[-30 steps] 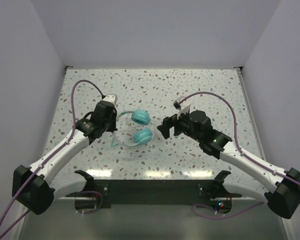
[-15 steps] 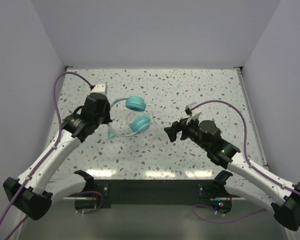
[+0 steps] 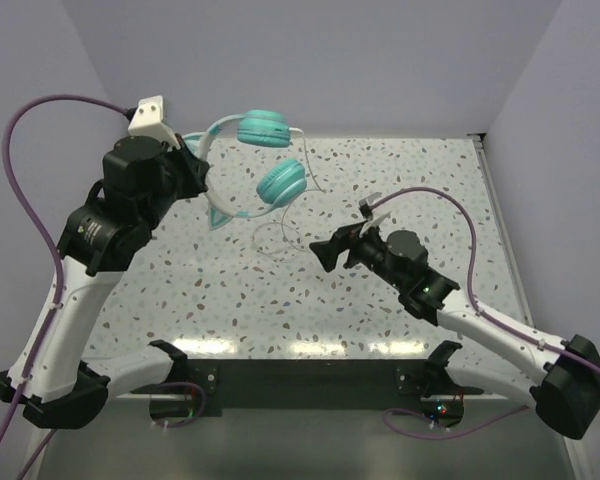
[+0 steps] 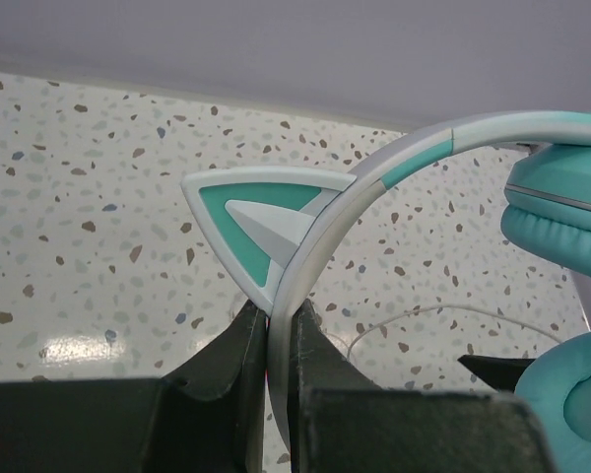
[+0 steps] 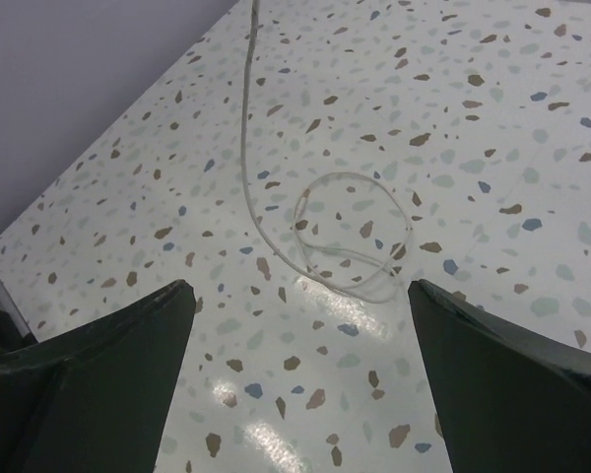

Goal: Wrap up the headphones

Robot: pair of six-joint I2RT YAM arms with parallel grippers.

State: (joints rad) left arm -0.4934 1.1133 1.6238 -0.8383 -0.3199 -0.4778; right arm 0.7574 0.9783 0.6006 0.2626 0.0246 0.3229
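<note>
The headphones (image 3: 280, 181) are held in the air above the far left part of the table (image 3: 400, 190). The closed left end effector (image 4: 278, 340) pinches the pale headband (image 4: 374, 177). Two round teal earcups (image 3: 263, 127) hang one above the other. A teal triangular ear (image 4: 261, 212) stands on the band. The thin whitish cord (image 5: 244, 148) drops to the table, ending in a loose loop there.
</note>
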